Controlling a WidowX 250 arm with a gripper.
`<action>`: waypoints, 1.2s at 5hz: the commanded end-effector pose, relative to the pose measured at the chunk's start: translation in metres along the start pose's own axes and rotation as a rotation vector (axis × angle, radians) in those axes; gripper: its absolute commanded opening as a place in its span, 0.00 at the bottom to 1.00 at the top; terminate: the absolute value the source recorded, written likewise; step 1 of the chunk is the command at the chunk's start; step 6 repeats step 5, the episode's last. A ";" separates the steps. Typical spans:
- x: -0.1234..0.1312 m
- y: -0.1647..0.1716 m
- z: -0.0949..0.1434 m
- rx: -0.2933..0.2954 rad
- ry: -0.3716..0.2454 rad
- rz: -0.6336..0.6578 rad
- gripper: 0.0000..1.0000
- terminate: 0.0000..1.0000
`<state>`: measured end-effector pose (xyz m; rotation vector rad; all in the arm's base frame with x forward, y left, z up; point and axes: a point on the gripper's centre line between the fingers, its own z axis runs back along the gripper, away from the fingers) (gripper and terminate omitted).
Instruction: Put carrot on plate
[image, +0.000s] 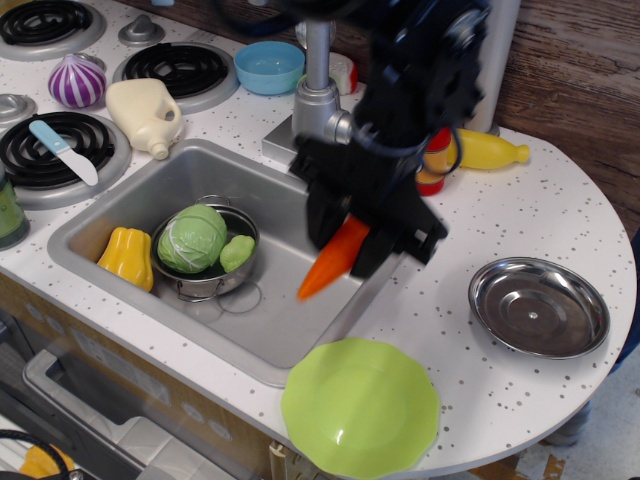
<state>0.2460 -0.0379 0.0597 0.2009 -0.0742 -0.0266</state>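
Observation.image looks down on the desk (560, 200), a white speckled counter with a grey sink (330, 262) set toward its left side. The black arm reaches in from the far edge and hangs over the sink's right half. Near the front edge lies the green plate (360, 408), bare; a shallow steel dish (539, 306) sits by the right edge. The claw (352, 232) is clamped around the thick end of the carrot (331, 261), whose tip slants down and to the left, above the sink and clear of everything. The step in hand appears to be the carry. The next move calls for swinging toward the front edge, centring over the plate, lowering, then letting go.
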 end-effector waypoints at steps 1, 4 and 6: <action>-0.027 -0.013 -0.004 -0.038 -0.051 0.087 0.00 0.00; -0.045 -0.043 -0.012 -0.132 -0.096 0.083 0.00 0.00; -0.044 -0.049 -0.007 -0.158 -0.103 0.102 1.00 1.00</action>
